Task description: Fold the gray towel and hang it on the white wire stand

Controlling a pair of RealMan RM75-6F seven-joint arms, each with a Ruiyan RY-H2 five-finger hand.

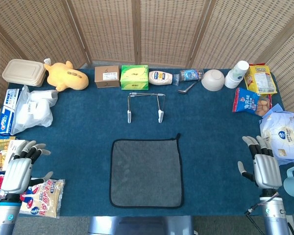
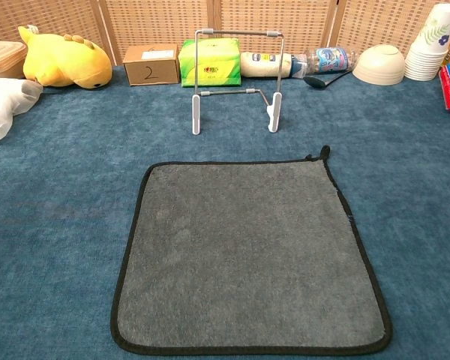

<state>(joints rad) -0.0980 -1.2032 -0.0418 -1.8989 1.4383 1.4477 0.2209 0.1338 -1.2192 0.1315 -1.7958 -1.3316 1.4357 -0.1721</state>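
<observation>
Across the whole scene stretches the blue cloth table [image 1: 88, 137], and both hands sit at its near corners, well apart from each other; between them, midway and flat on the cloth, lies the gray towel [image 1: 146, 173], unfolded, black-edged, its hanging loop at the far right corner; neither hand touches it. Beyond the towel, further from both hands, stands the white wire stand [image 1: 145, 106], upright and bare; in the chest view the towel [image 2: 251, 255] fills the foreground with the stand [image 2: 237, 81] just behind it, and no hand shows there.

Left hand [image 1: 17, 173]: back up, fingers [image 1: 29, 148] spread and extended, thumb out to the side, holding nothing; it hovers over the snack packets [image 1: 41, 196] at the table's edge, though whether it touches them I cannot tell; ahead of it lie a white plastic bag [image 1: 34, 108], a yellow plush toy [image 1: 66, 76] and a beige lunch box [image 1: 23, 72].

Right hand [image 1: 265, 169]: likewise open, fingers straight and apart, empty; just beside it on its outer side sits a white bag [image 1: 282, 135], touching or not I cannot say; ahead of it are a blue snack bag [image 1: 251, 102], a stack of paper cups [image 1: 236, 73] and a white bowl [image 1: 213, 80].

Along the far edge, beyond the stand, stand a green tissue box [image 1: 134, 77] and a brown carton [image 1: 107, 77].
</observation>
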